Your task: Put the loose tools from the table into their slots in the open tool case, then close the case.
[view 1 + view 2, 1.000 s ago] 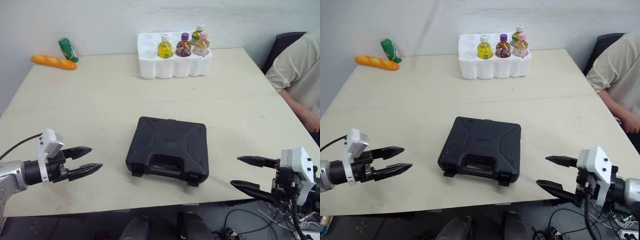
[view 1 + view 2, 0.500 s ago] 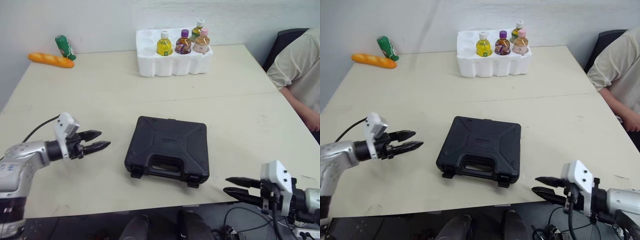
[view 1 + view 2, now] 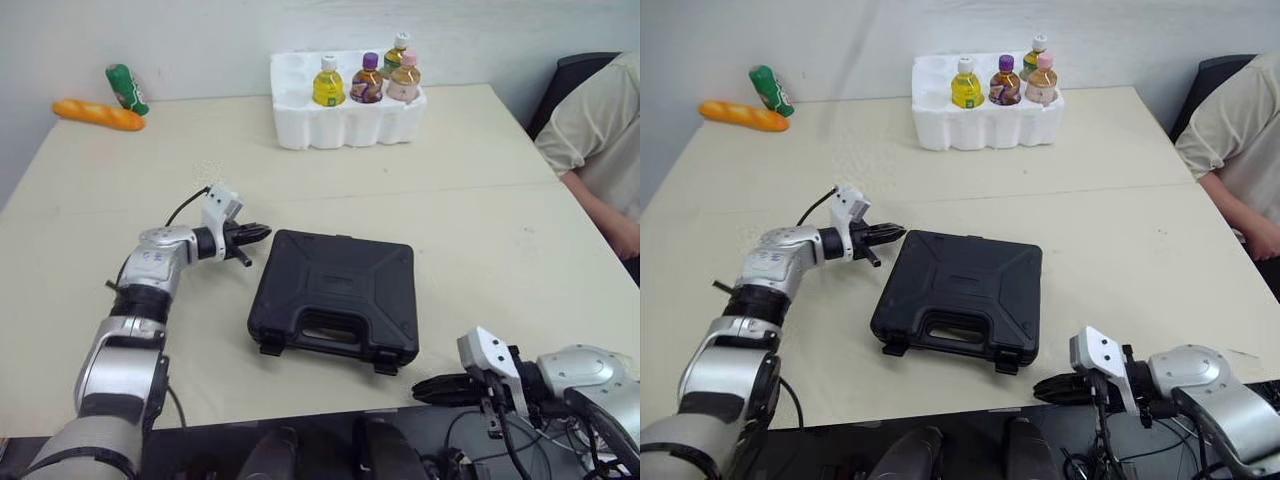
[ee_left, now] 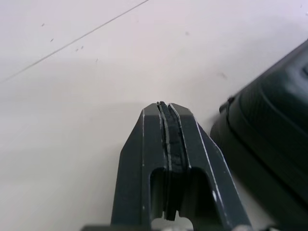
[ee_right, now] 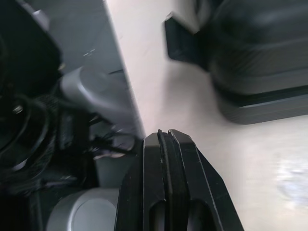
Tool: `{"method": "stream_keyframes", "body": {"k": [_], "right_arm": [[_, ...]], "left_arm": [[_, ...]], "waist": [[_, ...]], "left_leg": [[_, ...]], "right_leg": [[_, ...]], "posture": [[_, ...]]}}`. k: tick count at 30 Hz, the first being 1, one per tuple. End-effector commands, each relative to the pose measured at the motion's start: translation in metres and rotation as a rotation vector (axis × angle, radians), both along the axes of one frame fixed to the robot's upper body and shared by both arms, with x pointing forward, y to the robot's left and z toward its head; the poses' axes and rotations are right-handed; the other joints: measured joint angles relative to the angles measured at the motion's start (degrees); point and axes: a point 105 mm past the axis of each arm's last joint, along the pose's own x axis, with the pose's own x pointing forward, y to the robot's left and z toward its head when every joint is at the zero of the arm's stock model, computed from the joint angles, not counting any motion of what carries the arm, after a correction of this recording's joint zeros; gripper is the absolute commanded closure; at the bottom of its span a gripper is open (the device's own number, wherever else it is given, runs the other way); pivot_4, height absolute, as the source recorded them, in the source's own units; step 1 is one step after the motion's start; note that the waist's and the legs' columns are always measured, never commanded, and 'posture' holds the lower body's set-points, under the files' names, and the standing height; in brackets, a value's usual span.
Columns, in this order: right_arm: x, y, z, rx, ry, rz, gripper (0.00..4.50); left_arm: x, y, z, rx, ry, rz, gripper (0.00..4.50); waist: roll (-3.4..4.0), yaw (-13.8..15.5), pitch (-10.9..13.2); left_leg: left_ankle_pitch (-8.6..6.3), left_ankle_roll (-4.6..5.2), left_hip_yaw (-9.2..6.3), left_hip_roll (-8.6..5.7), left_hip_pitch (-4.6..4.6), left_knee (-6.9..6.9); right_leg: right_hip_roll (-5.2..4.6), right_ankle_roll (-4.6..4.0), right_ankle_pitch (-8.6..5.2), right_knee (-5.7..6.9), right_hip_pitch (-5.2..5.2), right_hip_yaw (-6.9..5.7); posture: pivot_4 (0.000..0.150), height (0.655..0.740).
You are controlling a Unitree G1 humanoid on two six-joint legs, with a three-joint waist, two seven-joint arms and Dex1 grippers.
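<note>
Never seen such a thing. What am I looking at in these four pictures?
A two-armed humanoid robot. Two pictures come from cameras in its head, looking down at a table; two from its wrists. Each arm ends in a two-fingered gripper. The left gripper is beside the closed black tool case, the right gripper near the table's front edge; both shut, holding nothing. Farther back: a foam tray of bottles, a bread loaf, a green bottle. A person sits alongside.

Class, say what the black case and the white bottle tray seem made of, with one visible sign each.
Black case: likely hard moulded plastic, matt; ribbed lid, moulded handle. White bottle tray: probably foam polystyrene; thick, rounded, matt walls.
</note>
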Motion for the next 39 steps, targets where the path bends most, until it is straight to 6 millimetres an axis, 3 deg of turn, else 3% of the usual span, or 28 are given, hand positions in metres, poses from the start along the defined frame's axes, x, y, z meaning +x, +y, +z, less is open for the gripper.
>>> {"method": "stream_keyframes", "body": {"k": [1,9,26,39], "right_arm": [[0.007,0.004,-0.001,-0.003,-0.003,0.040,4.50],[0.027,0.003,-0.002,-0.017,-0.021,0.042,4.50],[0.057,0.005,0.014,-0.018,-0.097,0.053,4.50],[0.100,0.007,0.031,-0.044,-0.273,0.015,4.50]], "left_arm": [[0.011,-0.013,0.016,0.040,-0.073,-0.030,4.47],[0.010,-0.031,0.013,0.083,-0.081,-0.140,4.47],[-0.042,-0.019,-0.002,0.164,-0.079,-0.420,4.47],[-0.126,-0.002,-0.020,0.192,0.061,-0.573,4.47]], "waist": [[-0.04,-0.05,0.02],[-0.07,-0.39,0.04],[-0.08,-0.67,0.03],[-0.05,-1.35,0.00]], "left_leg": [[-0.01,0.01,-0.04,-0.01,-0.24,0.28],[-0.01,0.03,-0.05,-0.17,-0.46,0.49],[0.00,0.02,0.02,-0.15,-0.59,0.53],[0.01,0.01,0.06,-0.12,-0.49,0.55]], "right_leg": [[-0.01,0.02,0.01,0.01,-0.12,-0.04],[-0.13,0.09,0.05,0.26,-0.38,0.00],[-0.14,0.08,0.05,0.50,-0.62,0.13],[-0.16,0.01,0.03,0.57,-0.61,0.25]], "posture": [[0.150,0.7374],[0.150,0.7374],[0.150,0.7374],[0.150,0.7374]]}}
